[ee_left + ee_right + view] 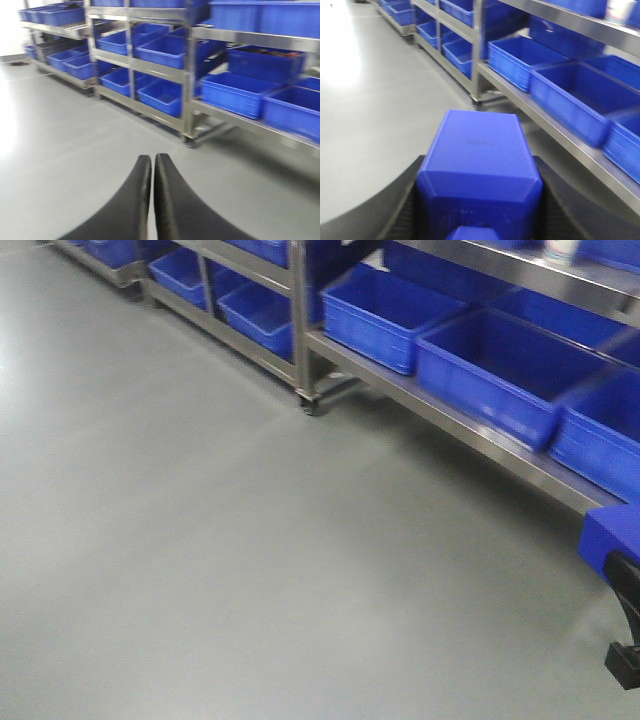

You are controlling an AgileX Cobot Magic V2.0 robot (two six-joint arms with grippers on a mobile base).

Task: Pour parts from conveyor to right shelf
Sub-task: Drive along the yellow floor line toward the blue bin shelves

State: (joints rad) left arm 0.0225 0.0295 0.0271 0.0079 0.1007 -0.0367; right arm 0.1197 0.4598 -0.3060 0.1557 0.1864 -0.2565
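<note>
- Right claw (479, 172) is clamping the bright blue plastic block (479, 145) by its sides; I'm guessing it's light, stiff and slick.
- Left claw (152, 160) is sitting pinched together, empty.

A bright blue block (480, 150) sits clamped in the right gripper (479, 167). The silver, bin-filled shelf (555, 129) stands near.

**No legible text in any view**

All three views are motion-blurred.
- White container (619, 10) on the shelf (570, 22), upper right of the right wrist view: pale band, possibly a label, unreadable.
- Blue block (480, 150), lower centre of the same view: faint dark mark on its top face, too smeared to read.
- Blue bins (235, 92): no print made out.
</note>
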